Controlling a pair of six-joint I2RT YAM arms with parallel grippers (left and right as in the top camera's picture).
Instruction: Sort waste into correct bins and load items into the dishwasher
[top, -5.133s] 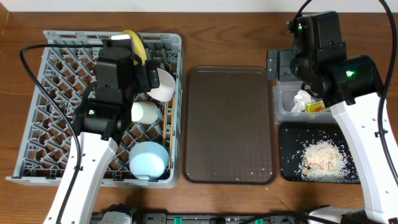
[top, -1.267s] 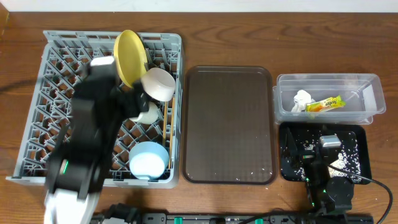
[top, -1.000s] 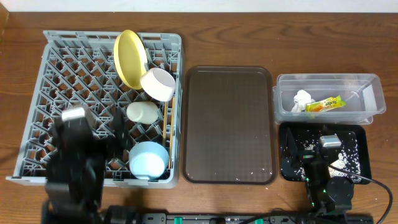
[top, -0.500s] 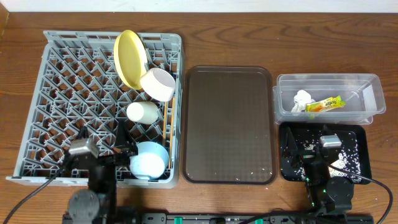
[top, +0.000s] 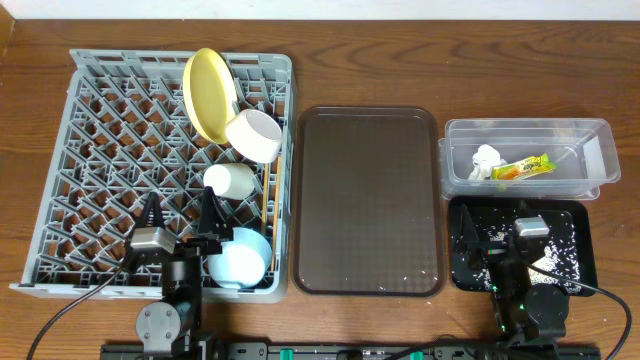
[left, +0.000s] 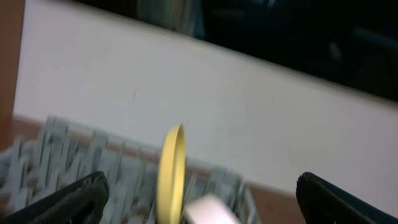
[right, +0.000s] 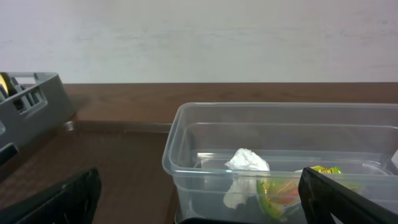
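Observation:
The grey dishwasher rack (top: 100, 130) holds the yellow plate (top: 208, 92) on edge, the pinkish-white bowl (top: 256, 134), the cream cup (top: 230, 180), the light blue bowl (top: 240, 260) and the chopsticks (top: 272, 195) along its right side. The clear bin (top: 590, 135) holds the tissue (top: 486, 160) and the wrapper (top: 524, 168). The black bin (top: 580, 215) holds food scraps (top: 565, 252). My left gripper (top: 178, 214) is open and empty at the rack's front. My right gripper (top: 497, 243) is open and empty over the black bin. The plate (left: 171, 168) and tissue (right: 247, 162) show in the wrist views.
The brown serving tray (top: 368, 200) lies between the rack and the bins. In the right wrist view the clear bin (right: 180, 143) stands close ahead and the rack's corner (right: 37, 93) is at the left. A pale wall is behind the table.
My left arm has pulled back to over the front part of the rack, leaving the dishes uncovered. My right arm moved from the clear bin earlier and has since stayed still.

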